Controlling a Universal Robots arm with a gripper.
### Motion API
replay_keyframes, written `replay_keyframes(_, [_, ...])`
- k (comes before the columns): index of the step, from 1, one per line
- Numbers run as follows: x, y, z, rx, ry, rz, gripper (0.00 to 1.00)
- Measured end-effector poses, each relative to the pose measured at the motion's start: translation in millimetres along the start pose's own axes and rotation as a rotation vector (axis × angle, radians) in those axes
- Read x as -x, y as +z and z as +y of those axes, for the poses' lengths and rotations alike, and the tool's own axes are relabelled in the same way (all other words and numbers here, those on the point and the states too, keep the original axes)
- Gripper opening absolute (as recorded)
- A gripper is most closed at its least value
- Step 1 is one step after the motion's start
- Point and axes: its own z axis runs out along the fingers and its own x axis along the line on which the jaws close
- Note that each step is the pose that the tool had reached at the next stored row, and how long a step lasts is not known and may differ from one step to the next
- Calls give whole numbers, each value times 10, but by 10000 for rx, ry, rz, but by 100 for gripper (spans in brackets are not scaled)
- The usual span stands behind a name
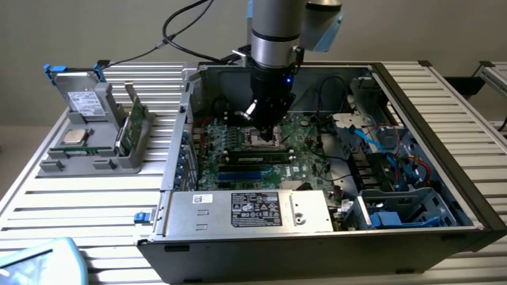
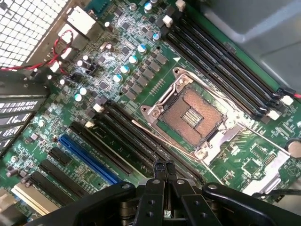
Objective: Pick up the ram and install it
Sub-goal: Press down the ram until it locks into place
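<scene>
The ram (image 1: 133, 126), a thin dark green stick, is shown standing on edge in a slot of the grey holder (image 1: 87, 163). This holder rests on the ribbed metal surface (image 1: 79, 202) at the exterior view's left, outside the open computer case (image 1: 467, 196) and well apart from the pincer. A square silver processor chip (image 1: 75, 136) is seen lying in the same holder, and a hard drive (image 1: 83, 102) is stood upright behind it.

Inside the case, the labelled power supply (image 1: 253, 209) is placed nearest the exterior camera. Beyond it the green motherboard (image 2: 127, 61) is laid flat, carrying a blue expansion slot (image 2: 89, 160) and rows of long black memory slots (image 2: 127, 136). What appears to be a second memory module (image 1: 255, 158) with a pale label is seated across the board, just in front of the pincer; whether it is fully latched cannot be told.

The pincer (image 2: 164, 168) is held above the motherboard, near the memory slots and beside the empty processor socket (image 2: 190, 115), whose metal frame is open. Its fingertips are pressed together and nothing is gripped between them. The arm (image 1: 273, 35) is seen descending from above, at the far side of the case.
</scene>
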Motion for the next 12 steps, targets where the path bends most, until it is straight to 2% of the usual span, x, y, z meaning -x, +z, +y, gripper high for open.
replay_keyframes(5, [-1,0,1,3,667,-3,11])
replay_keyframes(12, [-1,0,0,30,1633,25,11])
